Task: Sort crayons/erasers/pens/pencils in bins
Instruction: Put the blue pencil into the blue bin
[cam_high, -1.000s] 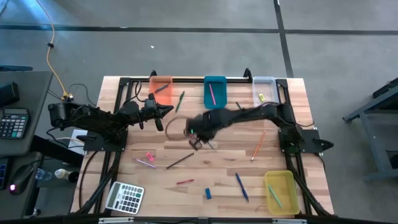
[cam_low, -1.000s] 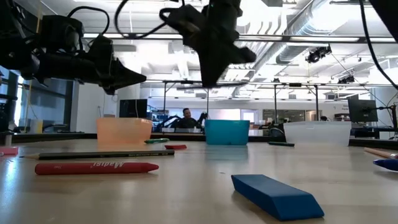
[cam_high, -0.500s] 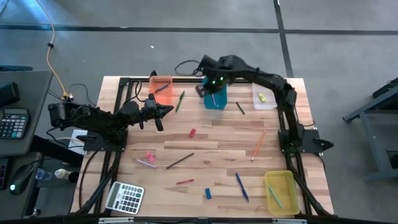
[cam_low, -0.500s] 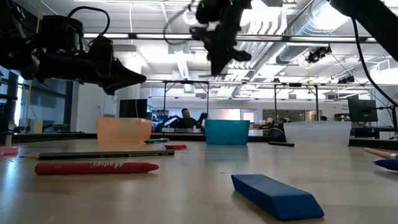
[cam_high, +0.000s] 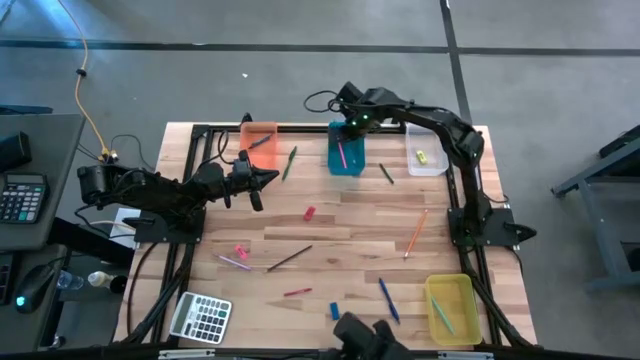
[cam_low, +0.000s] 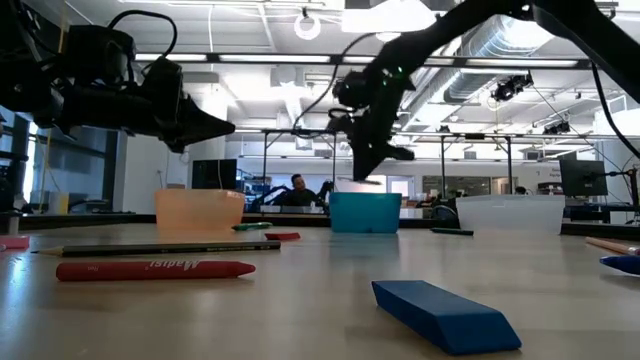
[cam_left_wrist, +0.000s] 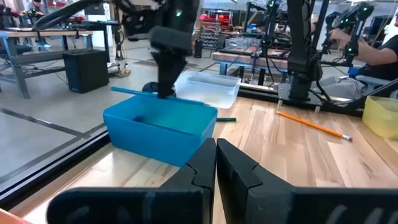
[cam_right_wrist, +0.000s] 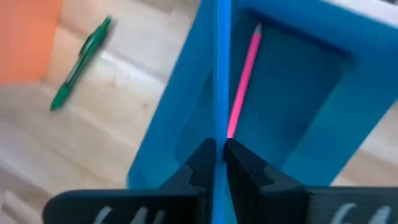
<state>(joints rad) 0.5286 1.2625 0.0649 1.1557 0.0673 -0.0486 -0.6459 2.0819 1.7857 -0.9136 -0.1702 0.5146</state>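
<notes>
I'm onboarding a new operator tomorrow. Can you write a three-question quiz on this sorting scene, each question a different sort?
1. True or false: the right gripper is shut on a blue pencil above the teal bin.
2. Multiple choice: what already lies inside the teal bin? A) a pink pencil B) a blue eraser C) nothing
3. Short answer: where is the left gripper, and is it holding anything?

Key
1. True.
2. A.
3. It hangs near the orange bin, over the table, shut and holding nothing.
</notes>
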